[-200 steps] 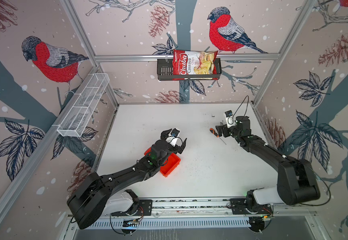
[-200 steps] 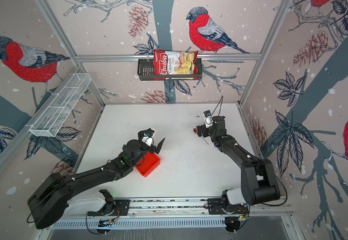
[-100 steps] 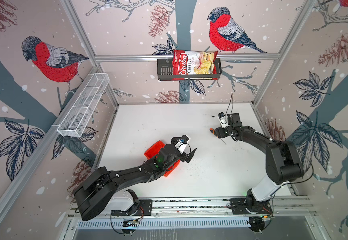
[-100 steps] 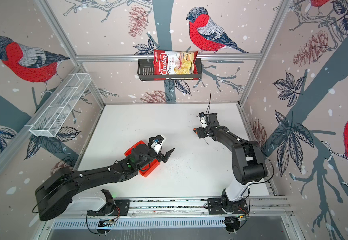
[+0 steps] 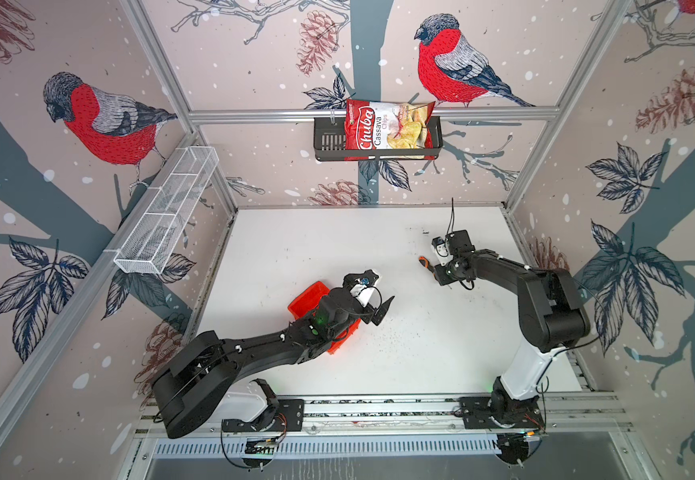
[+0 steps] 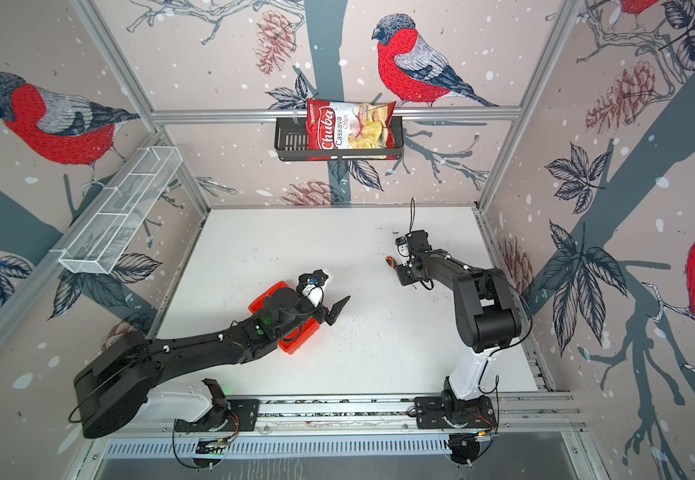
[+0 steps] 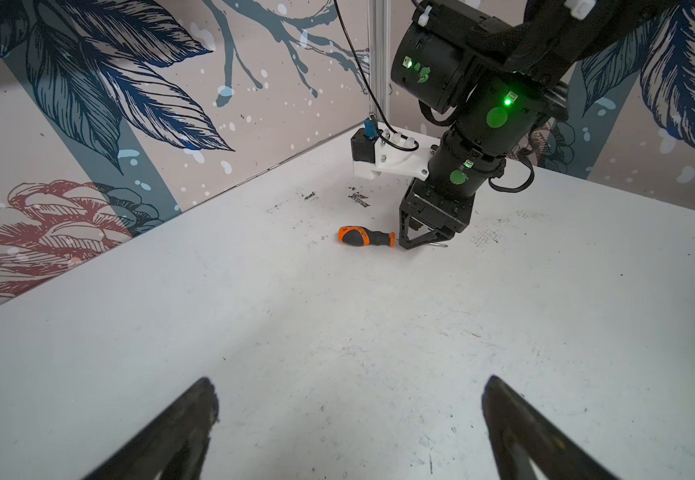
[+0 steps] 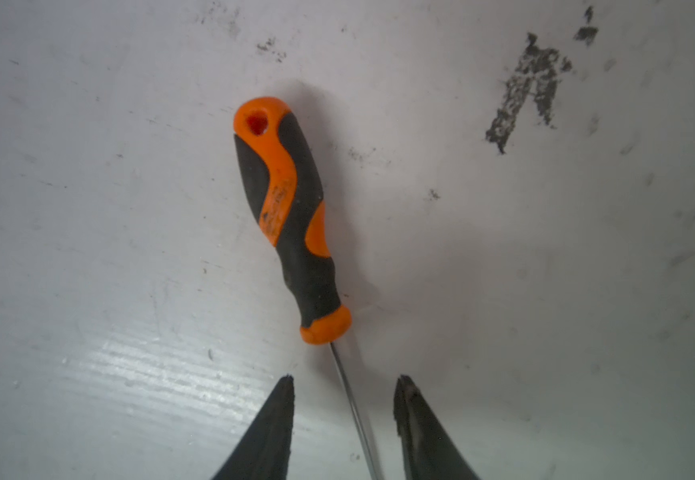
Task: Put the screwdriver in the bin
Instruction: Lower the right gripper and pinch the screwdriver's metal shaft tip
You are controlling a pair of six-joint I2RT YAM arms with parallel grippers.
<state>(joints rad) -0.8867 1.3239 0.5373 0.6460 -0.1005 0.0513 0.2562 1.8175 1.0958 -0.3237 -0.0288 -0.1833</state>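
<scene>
Screwdriver (image 8: 292, 216) flat, shaft toward right pincer (image 8: 345, 380)

White table (image 5: 420, 353), flat, worn, speckled with dark grit. Black scuff marks (image 8: 528, 87) near the back edge, toward 1 o'clock from the middle. Lying flat on the bare surface, at 2 o'clock from the middle in both top views: 1 screwdriver (image 5: 424, 263) (image 6: 389, 261), orange-and-black handle toward 10 o'clock, thin metal shaft toward 4 o'clock. Resting at 9 o'clock from the middle, well apart from it: 1 red-orange bin (image 5: 308, 300), low-walled, partly hidden from above.
</scene>
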